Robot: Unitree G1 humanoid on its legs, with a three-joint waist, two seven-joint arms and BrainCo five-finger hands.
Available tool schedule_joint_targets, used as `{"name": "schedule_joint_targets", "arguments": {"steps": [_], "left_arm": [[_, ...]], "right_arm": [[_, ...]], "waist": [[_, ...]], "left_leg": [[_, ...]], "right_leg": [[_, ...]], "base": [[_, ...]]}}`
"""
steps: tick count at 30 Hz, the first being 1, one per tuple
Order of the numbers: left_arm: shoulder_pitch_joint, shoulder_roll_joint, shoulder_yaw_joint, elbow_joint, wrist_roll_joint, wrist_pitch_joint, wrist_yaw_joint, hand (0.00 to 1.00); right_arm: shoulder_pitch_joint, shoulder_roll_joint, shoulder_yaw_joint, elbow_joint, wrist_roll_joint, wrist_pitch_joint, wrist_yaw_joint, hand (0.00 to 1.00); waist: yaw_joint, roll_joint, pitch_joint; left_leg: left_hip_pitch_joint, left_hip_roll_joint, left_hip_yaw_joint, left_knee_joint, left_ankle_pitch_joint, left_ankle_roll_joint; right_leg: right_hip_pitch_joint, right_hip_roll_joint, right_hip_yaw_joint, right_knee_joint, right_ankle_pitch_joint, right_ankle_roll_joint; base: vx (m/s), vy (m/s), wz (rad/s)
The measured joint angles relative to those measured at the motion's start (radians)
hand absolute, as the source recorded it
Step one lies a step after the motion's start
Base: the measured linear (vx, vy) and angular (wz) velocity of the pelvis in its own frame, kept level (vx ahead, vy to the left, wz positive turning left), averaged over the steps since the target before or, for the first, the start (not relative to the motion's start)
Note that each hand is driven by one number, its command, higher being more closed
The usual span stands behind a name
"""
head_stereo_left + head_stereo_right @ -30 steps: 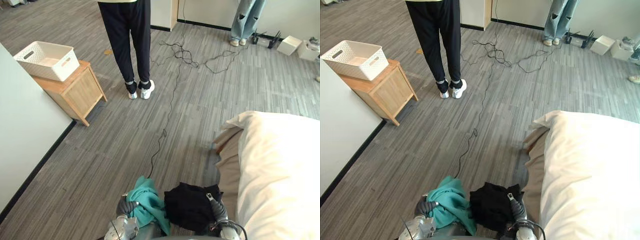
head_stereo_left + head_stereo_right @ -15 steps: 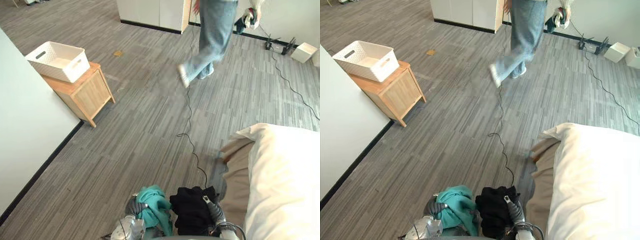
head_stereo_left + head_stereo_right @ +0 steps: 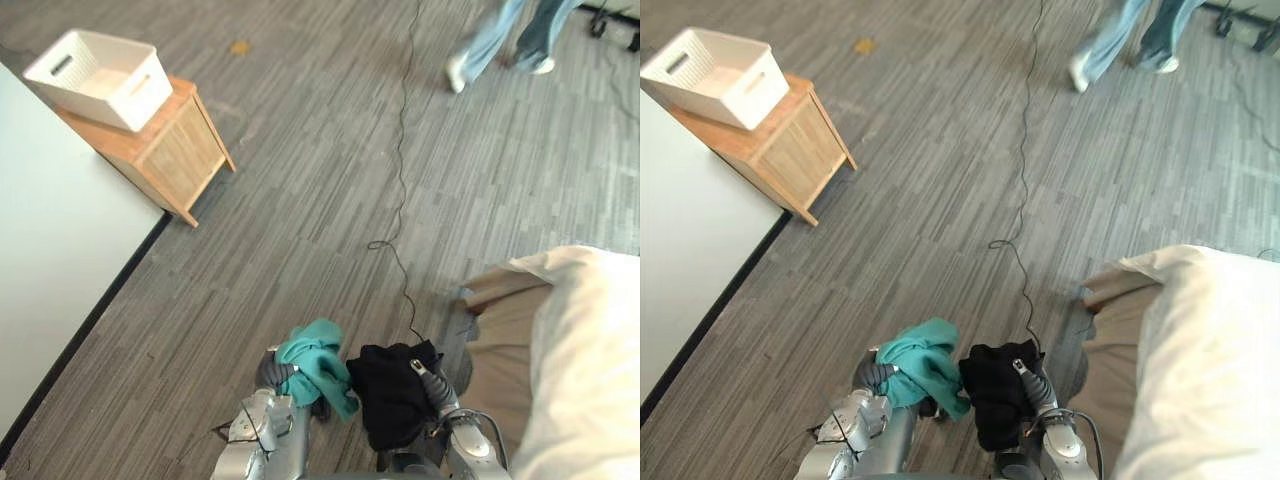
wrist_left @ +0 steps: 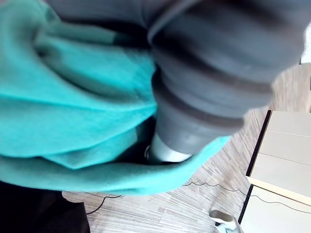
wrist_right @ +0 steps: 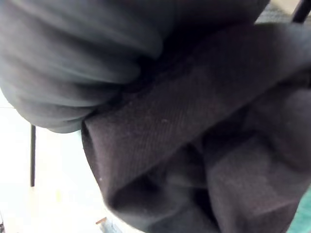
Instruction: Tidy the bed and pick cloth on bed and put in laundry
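A teal cloth (image 3: 315,360) hangs bunched from my left hand (image 3: 268,372), low in the eye views and above the floor. In the left wrist view the teal cloth (image 4: 58,111) wraps round a curled silver finger beside the dark cover of the hand (image 4: 214,73). Right beside it, a black cloth (image 3: 390,395) is bunched in my right hand (image 3: 432,388), with a silver finger lying over its top. The right wrist view has the black cloth (image 5: 218,160) pressed against that hand (image 5: 73,58). A white laundry basket (image 3: 98,65) stands far off at the upper left.
The basket sits on a small wooden cabinet (image 3: 165,150) against a white wall (image 3: 50,270). The bed (image 3: 580,370), under a cream cover, is at the right. A thin cable (image 3: 400,190) runs across the grey floor. A person in jeans (image 3: 500,40) walks at the top right.
The camera has moved, shifting the whole scene. The person in jeans has walked away toward the upper right. Both cloths stay in my hands.
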Motion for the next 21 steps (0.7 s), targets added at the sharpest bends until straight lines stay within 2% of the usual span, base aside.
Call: {"name": "schedule_joint_targets", "arguments": {"steps": [1, 2, 3, 4, 5, 6, 7, 8, 9, 10, 11, 12, 13, 14, 15, 16, 17, 18, 19, 20, 21], "left_arm": [[-0.015, -0.011, 0.009, -0.005, 0.0, 0.002, 0.002, 1.0], [-0.016, -0.017, 0.019, -0.014, 0.0, 0.002, 0.002, 1.0], [-0.012, -0.013, 0.045, -0.023, 0.001, 0.003, 0.002, 1.0], [0.015, -0.023, 0.036, -0.039, 0.001, -0.001, 0.0, 1.0], [0.035, -0.029, 0.037, -0.047, 0.002, -0.005, -0.001, 1.0], [0.024, -0.01, 0.028, -0.028, 0.002, -0.002, -0.001, 1.0], [0.018, 0.001, 0.018, -0.005, 0.001, 0.0, -0.001, 1.0], [0.021, 0.001, 0.019, 0.004, 0.0, 0.003, 0.001, 1.0], [0.032, 0.004, 0.018, 0.007, 0.0, 0.01, 0.004, 1.0], [0.037, 0.004, 0.012, 0.007, 0.0, 0.012, 0.004, 1.0], [0.047, 0.004, -0.004, 0.007, 0.001, 0.011, 0.004, 1.0], [0.045, 0.004, -0.018, 0.007, 0.001, 0.011, 0.004, 1.0], [0.039, 0.007, -0.029, 0.008, 0.001, 0.011, 0.004, 1.0], [0.026, 0.007, -0.033, 0.011, 0.002, 0.011, 0.004, 1.0], [0.006, 0.007, -0.047, 0.026, 0.007, 0.011, 0.004, 1.0], [-0.008, 0.005, -0.051, 0.033, 0.01, 0.011, 0.004, 1.0], [-0.024, 0.003, -0.058, 0.042, 0.011, 0.011, 0.004, 1.0], [-0.03, 0.004, -0.054, 0.043, 0.019, 0.01, 0.003, 1.0], [-0.027, 0.004, -0.045, 0.044, 0.023, 0.011, 0.003, 1.0], [-0.022, 0.007, -0.036, 0.045, 0.023, 0.01, 0.004, 1.0], [-0.051, -0.016, -0.017, 0.082, 0.028, 0.011, 0.01, 1.0]], "right_arm": [[-0.01, 0.006, -0.001, -0.006, 0.0, 0.002, 0.0, 1.0], [-0.012, 0.011, 0.0, -0.008, 0.0, 0.002, 0.001, 1.0], [-0.016, 0.033, -0.006, -0.008, -0.003, 0.005, 0.003, 1.0], [0.024, 0.051, -0.009, -0.009, -0.006, 0.001, 0.005, 1.0], [0.031, 0.048, -0.009, -0.013, -0.009, -0.005, 0.007, 1.0], [0.03, 0.062, -0.01, 0.003, -0.01, -0.006, 0.009, 1.0], [0.019, 0.064, -0.008, 0.023, -0.012, -0.004, 0.017, 1.0], [0.012, 0.063, -0.006, 0.033, -0.012, -0.004, 0.019, 1.0], [0.009, 0.064, -0.004, 0.041, -0.012, -0.003, 0.022, 1.0], [0.015, 0.063, -0.005, 0.041, -0.012, -0.003, 0.023, 1.0], [0.03, 0.061, -0.005, 0.039, -0.012, -0.004, 0.023, 1.0], [0.045, 0.06, -0.006, 0.035, -0.012, -0.006, 0.024, 1.0], [0.055, 0.062, -0.006, 0.029, -0.012, -0.008, 0.024, 1.0], [0.055, 0.063, -0.006, 0.03, -0.012, -0.008, 0.024, 1.0], [0.05, 0.063, -0.008, 0.016, -0.012, -0.012, 0.024, 1.0], [0.051, 0.061, -0.009, 0.008, -0.011, -0.013, 0.024, 1.0], [0.039, 0.057, -0.011, -0.01, -0.011, -0.018, 0.024, 1.0], [0.033, 0.058, -0.014, -0.014, -0.01, -0.02, 0.023, 1.0], [0.034, 0.057, -0.009, -0.012, -0.01, -0.019, 0.023, 1.0], [0.035, 0.057, -0.001, -0.01, -0.01, -0.018, 0.023, 1.0], [-0.024, 0.041, -0.001, -0.003, -0.012, -0.012, 0.022, 1.0]], "waist": [[0.005, -0.009, 0.003], [0.013, -0.011, 0.006], [0.037, -0.013, 0.012], [0.052, -0.043, -0.017], [0.057, -0.031, -0.027], [0.043, -0.066, -0.033], [0.036, -0.073, -0.032], [0.033, -0.068, -0.029], [0.018, -0.051, -0.021], [0.002, -0.037, -0.017], [-0.007, -0.001, -0.015], [-0.016, 0.027, -0.015], [-0.047, 0.05, -0.011], [-0.061, 0.053, -0.01], [-0.071, 0.066, -0.002], [-0.076, 0.067, -0.001], [-0.09, 0.086, 0.008], [-0.1, 0.089, 0.01], [-0.097, 0.088, 0.009], [-0.098, 0.092, 0.008], [-0.071, 0.158, 0.012]], "left_leg": [[-0.014, -0.007, 0.009, 0.055, -0.038, 0.035], [-0.023, 0.003, 0.012, 0.116, -0.064, 0.049], [-0.083, 0.031, 0.027, 0.308, -0.103, 0.065], [-0.058, 0.016, 0.012, 0.237, -0.106, 0.029], [-0.005, 0.015, 0.001, 0.16, -0.17, 0.041], [0.042, -0.031, -0.012, 0.149, -0.198, 0.049], [0.116, -0.052, -0.025, 0.119, -0.231, 0.053], [0.157, -0.057, -0.032, 0.1, -0.237, 0.054], [0.264, -0.071, -0.064, 0.024, -0.237, 0.053], [0.329, -0.072, -0.083, -0.021, -0.235, 0.049], [0.451, -0.058, -0.115, -0.115, -0.229, 0.04], [0.528, -0.039, -0.141, -0.171, -0.226, 0.035], [0.592, -0.013, -0.178, -0.202, -0.224, 0.032], [0.602, -0.006, -0.191, -0.2, -0.224, 0.032], [0.626, 0.01, -0.213, -0.197, -0.224, 0.03], [0.638, 0.022, -0.216, -0.194, -0.226, 0.004], [0.667, 0.06, -0.23, -0.184, -0.246, -0.06], [0.713, 0.092, -0.238, -0.185, -0.275, -0.13], [0.752, 0.118, -0.238, -0.184, -0.298, -0.173], [0.774, 0.136, -0.238, -0.178, -0.309, -0.194], [0.754, 0.214, -0.228, -0.123, -0.263, -0.263]], "right_leg": [[0.006, -0.015, -0.008, -0.003, 0.051, 0.02], [0.025, -0.018, -0.006, -0.006, 0.094, 0.03], [0.061, -0.01, 0.008, 0.012, 0.168, 0.044], [0.052, -0.024, 0.032, 0.12, 0.166, 0.085], [0.023, -0.018, 0.036, 0.227, 0.17, 0.126], [-0.038, -0.041, 0.077, 0.438, 0.204, 0.168], [-0.137, -0.048, 0.104, 0.684, 0.247, 0.181], [-0.172, -0.049, 0.099, 0.781, 0.247, 0.181], [-0.232, -0.051, 0.049, 0.94, 0.24, 0.172], [-0.258, -0.047, 0.02, 1.001, 0.221, 0.146], [-0.32, -0.031, -0.047, 1.089, 0.172, 0.062], [-0.382, -0.008, -0.095, 1.108, 0.127, -0.002], [-0.484, 0.005, -0.164, 1.065, 0.062, -0.037], [-0.522, 0.003, -0.184, 1.027, 0.045, -0.05], [-0.6, 0.004, -0.205, 0.89, 0.024, -0.056], [-0.634, 0.008, -0.205, 0.798, 0.027, -0.057], [-0.678, 0.029, -0.186, 0.58, 0.076, -0.053], [-0.694, 0.057, -0.14, 0.331, 0.2, -0.053], [-0.683, 0.079, -0.111, 0.194, 0.386, -0.075], [-0.665, 0.092, -0.096, 0.151, 0.536, -0.106], [-0.685, 0.159, -0.114, 0.234, 0.475, -0.148]], "base": [[0.79, 0.051, 0.25], [0.67, 0.042, 0.08], [0.59, 0.084, -0.06], [0.52, 0.099, -0.17], [0.44, 0.146, 0.2], [0.51, 0.07, 0.39], [0.55, 0.019, 0.47], [0.6, -0.059, 0.29], [0.47, -0.058, 0.29], [0.59, -0.062, 0.43], [0.59, -0.095, 0.4], [0.83, -0.213, 0.71], [0.59, -0.185, 0.76], [0.68, -0.327, 0.95], [0.45, -0.267, 0.66], [0.69, -0.424, 0.87], [0.61, -0.418, 0.91], [0.63, -0.456, 0.94], [0.69, -0.53, 0.66], [0.68, -0.469, -0.06], [0.8, -0.531, -0.01]]}}
